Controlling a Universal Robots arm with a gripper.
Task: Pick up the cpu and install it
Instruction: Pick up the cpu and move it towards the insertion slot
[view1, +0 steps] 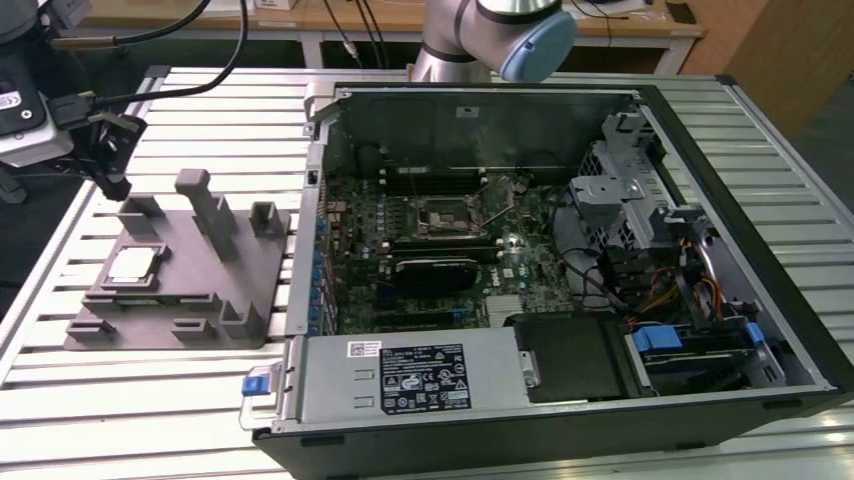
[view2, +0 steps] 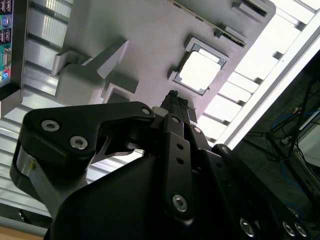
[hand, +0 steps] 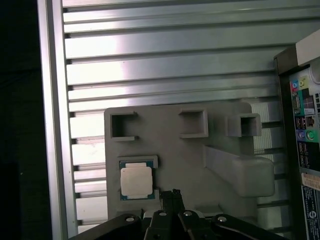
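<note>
In the exterior view we see the cpu (view1: 134, 265) lying flat in a square recess of the grey fixture (view1: 183, 292), with the claw (view1: 118, 188) hanging over the fixture, apart from the chip. In the second wrist view the claw (view2: 176, 98) looks pressed together and empty, its tip aimed at the fixture just short of the cpu (view2: 200, 73). In the first wrist view the cpu (hand: 136, 181) sits just beside the claw (hand: 172, 194), on the side away from the fixture's ramp-like block (hand: 237, 167); being square, it has no long axis
</note>
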